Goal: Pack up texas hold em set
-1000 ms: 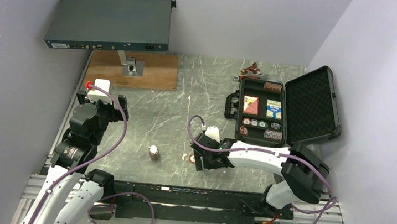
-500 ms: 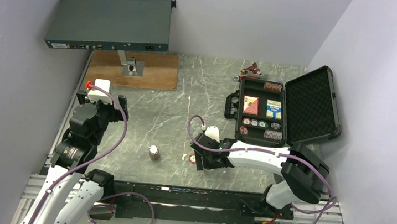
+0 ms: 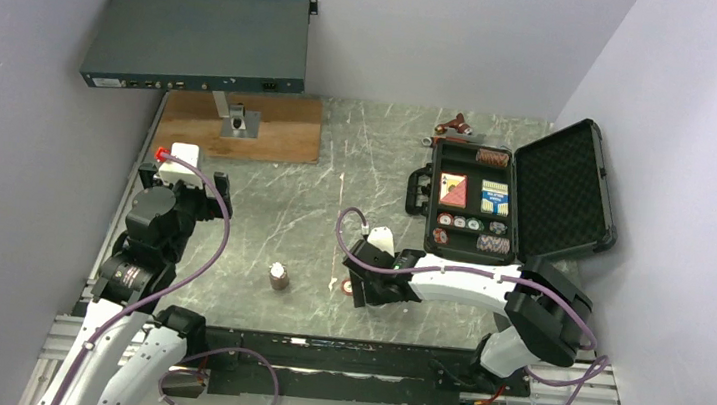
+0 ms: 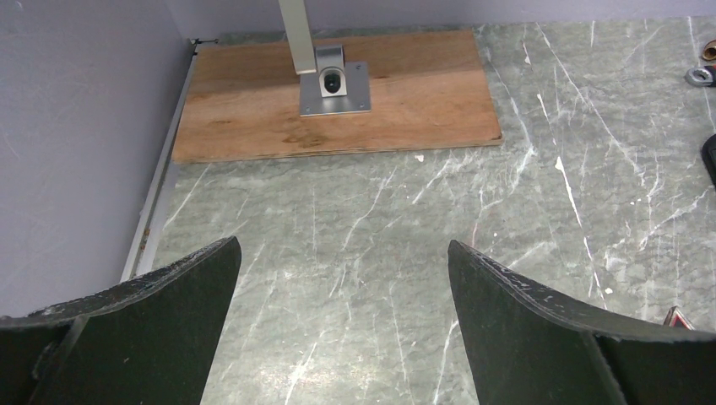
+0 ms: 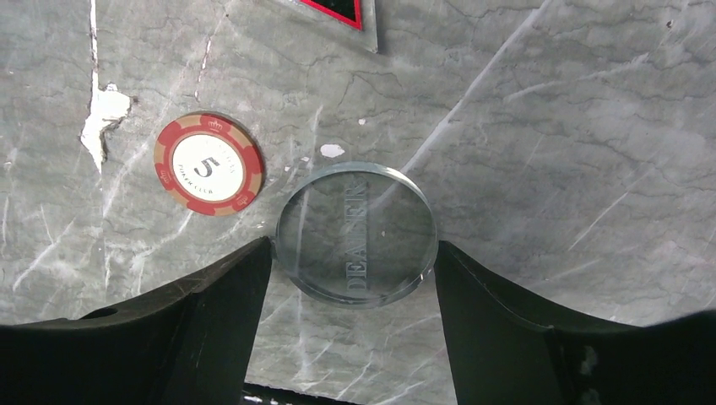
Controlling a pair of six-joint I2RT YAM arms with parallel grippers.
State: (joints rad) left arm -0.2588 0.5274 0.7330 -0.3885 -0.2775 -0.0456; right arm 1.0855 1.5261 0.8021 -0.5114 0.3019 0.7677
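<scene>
The black case (image 3: 422,191) lies open at the right with card decks and chips in its tray, its lid (image 3: 562,189) leaning back. My right gripper (image 5: 353,243) is low over the table with its fingertips against both sides of a clear round dealer button (image 5: 356,232). A red "5" chip (image 5: 208,164) lies flat just left of the button and also shows in the top view (image 3: 347,286). A short stack of chips (image 3: 277,275) stands further left. My left gripper (image 4: 342,253) is open and empty over bare table at the left.
A wooden board (image 3: 242,125) with a metal stand foot (image 4: 335,80) lies at the back left, under a dark rack unit (image 3: 201,40). A red metal tool lies behind the case. A red-edged corner (image 5: 342,10) shows beyond the button.
The right gripper has shifted very slightly left. The left arm has not moved.
</scene>
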